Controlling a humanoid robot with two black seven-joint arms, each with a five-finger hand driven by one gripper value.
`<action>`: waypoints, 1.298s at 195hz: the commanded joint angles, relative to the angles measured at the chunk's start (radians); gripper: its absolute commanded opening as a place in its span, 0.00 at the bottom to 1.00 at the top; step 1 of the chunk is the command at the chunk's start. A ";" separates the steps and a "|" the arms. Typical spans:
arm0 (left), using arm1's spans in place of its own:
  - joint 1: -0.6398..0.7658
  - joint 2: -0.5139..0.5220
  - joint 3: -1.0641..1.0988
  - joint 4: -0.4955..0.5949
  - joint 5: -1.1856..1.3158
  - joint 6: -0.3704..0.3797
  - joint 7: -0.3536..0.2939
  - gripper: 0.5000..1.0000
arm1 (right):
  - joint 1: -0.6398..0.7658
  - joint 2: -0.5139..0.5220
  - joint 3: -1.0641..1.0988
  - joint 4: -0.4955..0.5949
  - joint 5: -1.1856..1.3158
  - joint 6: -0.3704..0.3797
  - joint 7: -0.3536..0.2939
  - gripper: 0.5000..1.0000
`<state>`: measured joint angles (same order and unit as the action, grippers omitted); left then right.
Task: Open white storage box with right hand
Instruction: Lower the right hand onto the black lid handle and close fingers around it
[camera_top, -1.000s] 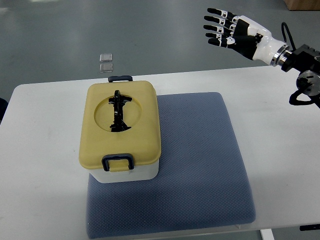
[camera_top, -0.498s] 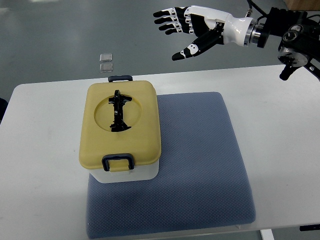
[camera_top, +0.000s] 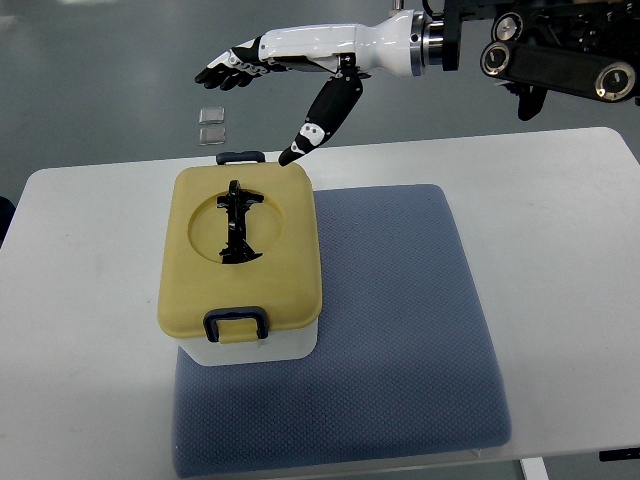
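Yellow-lidded storage box (camera_top: 240, 262) looks rigid and light, probably best unlatched at its far clasp (camera_top: 242, 157), right hand (camera_top: 285, 50) held open-fingered above.

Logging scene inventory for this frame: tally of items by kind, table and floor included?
Storage box with yellow lid: 1
Dark latches on the box, far and near: 2
Black lid handle: 1
Blue-grey mat: 1
Small clear pieces on the floor: 2
Robot right hand, fingers spread, beyond the box's far edge: 1
Total: 8
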<state>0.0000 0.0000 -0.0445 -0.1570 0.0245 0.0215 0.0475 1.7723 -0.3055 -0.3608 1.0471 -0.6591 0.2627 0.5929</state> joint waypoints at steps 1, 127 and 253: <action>0.000 0.000 0.000 0.001 0.000 0.000 0.000 1.00 | 0.045 0.045 -0.056 0.002 -0.040 -0.037 0.002 0.85; 0.000 0.000 0.000 -0.001 0.000 0.000 0.000 1.00 | 0.095 0.154 -0.053 0.002 -0.385 -0.140 -0.005 0.84; 0.000 0.000 0.000 0.001 0.000 0.000 0.000 1.00 | 0.064 0.203 -0.061 0.002 -0.691 -0.241 0.001 0.76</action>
<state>0.0000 0.0000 -0.0445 -0.1567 0.0246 0.0215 0.0475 1.8424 -0.1128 -0.4202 1.0492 -1.3404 0.0464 0.5938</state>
